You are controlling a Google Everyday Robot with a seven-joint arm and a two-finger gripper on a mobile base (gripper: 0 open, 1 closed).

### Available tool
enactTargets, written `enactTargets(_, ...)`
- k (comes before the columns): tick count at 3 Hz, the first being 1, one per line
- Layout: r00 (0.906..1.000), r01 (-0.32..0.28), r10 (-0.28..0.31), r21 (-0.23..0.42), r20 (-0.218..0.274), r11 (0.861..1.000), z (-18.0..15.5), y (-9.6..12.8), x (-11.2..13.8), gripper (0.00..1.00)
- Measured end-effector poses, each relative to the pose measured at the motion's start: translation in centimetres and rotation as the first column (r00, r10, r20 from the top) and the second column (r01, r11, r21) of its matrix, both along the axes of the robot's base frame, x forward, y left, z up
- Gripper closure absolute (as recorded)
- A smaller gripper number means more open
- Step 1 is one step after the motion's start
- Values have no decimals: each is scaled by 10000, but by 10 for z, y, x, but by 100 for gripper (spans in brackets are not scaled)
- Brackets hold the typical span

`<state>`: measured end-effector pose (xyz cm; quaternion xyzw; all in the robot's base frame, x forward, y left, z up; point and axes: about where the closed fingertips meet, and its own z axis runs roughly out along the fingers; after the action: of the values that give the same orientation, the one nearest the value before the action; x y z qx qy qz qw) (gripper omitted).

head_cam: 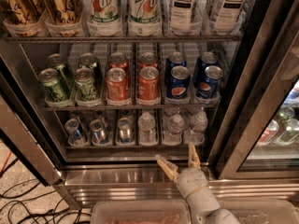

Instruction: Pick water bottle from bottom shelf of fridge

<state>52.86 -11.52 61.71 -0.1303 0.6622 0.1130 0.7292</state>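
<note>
In the fridge (28,146), the bottom shelf (93,147) carries silver-blue cans (99,130) on the left and clear bottles to their right. The water bottle (175,126) in the middle of those stands just above my gripper (180,161). My fingers are spread wide, holding nothing, low before the steel sill (117,176), apparently short of the shelf.

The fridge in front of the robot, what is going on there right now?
A robot arm is stretched toward the fridge. Its pincer is open and empty, low in front of the bottom shelf. The water bottles stand untouched on the right half of that shelf, beside silver-blue cans. Nothing is grasped yet.
</note>
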Motion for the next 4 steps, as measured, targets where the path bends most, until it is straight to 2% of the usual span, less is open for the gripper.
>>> enactTargets(1,10000,0,0,0,0,10000,0,0,0,42)
enactTargets(2,10000,0,0,0,0,10000,0,0,0,55)
enactTargets(4,10000,-3,3,-6,0,10000,0,0,0,15)
